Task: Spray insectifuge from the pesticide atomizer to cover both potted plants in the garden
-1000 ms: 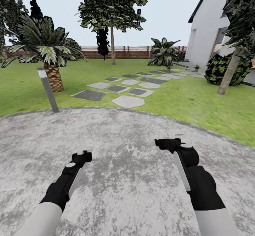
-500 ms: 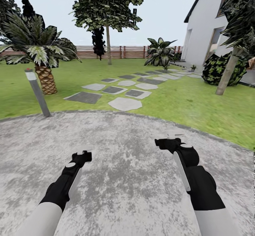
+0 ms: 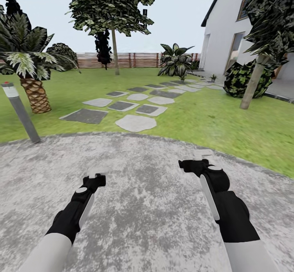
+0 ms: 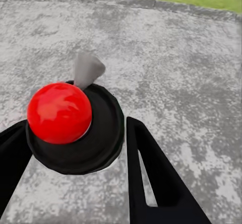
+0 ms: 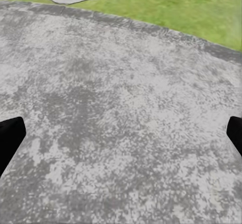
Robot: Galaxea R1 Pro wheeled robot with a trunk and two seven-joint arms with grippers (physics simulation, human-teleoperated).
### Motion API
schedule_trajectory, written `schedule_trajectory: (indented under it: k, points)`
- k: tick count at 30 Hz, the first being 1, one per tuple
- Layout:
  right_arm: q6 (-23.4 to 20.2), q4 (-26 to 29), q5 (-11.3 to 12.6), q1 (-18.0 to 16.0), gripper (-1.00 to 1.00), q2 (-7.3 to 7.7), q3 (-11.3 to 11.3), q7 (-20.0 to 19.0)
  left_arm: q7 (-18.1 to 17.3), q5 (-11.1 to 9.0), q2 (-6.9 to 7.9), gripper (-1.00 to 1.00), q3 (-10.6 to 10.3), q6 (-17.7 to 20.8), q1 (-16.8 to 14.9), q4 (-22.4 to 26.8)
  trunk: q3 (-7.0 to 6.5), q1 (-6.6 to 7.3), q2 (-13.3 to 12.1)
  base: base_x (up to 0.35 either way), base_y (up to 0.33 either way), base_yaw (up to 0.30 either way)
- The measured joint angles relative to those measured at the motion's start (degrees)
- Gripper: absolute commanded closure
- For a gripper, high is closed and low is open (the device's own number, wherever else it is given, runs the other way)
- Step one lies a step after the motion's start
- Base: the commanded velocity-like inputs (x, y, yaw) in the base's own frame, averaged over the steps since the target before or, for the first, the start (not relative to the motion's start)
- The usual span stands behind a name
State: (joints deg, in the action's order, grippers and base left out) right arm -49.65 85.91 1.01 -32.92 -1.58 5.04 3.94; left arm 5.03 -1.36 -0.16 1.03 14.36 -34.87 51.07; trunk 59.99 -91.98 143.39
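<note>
I'm on the approach step, on the grey paving [image 3: 147, 206]; the spray bottle is in sight. One potted plant [image 3: 213, 77] sits upper right by the house [image 3: 216, 39]. Left gripper [image 3: 96, 177] holds the spray bottle and right gripper [image 3: 203, 156] carries nothing, fingers spread in the wrist views; next I'd drive over the stone slabs [image 3: 136, 122].

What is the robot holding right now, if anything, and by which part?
The spray bottle, in the left claw. The right claw is open over bare paving, with nothing between its fingers. The left claw has its fingers apart around the bottle.
</note>
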Motion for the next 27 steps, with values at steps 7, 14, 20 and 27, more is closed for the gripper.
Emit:
schedule_trajectory:
  k: [7,14,20,27]
  points:
    - [0.0,0.0,0.0,0.0,-1.0,0.0,-0.02,-0.01,0.0,-0.05,0.0,1.0,0.0,0.0,0.03,0.03,0.0,0.0,0.0,0.347,0.0,0.0]
    - [0.0,0.0,0.0,0.0,-1.0,0.0,-0.02,-0.01,0.0,-0.07,0.0,1.0,0.0,0.0,0.02,0.04,0.0,0.0,0.0,0.347,0.0,-0.001]
    - [-0.01,0.02,0.0,0.01,-1.0,0.01,-0.03,0.05,0.01,-0.01,0.0,1.0,-0.11,-0.01,0.02,0.03,0.0,0.0,0.0,0.347,0.0,-0.162]
    - [-0.01,0.02,0.0,0.01,-1.0,0.01,-0.03,0.08,0.02,0.0,0.0,1.0,-0.12,-0.02,0.04,0.03,0.0,0.0,0.0,0.347,0.0,-0.252]
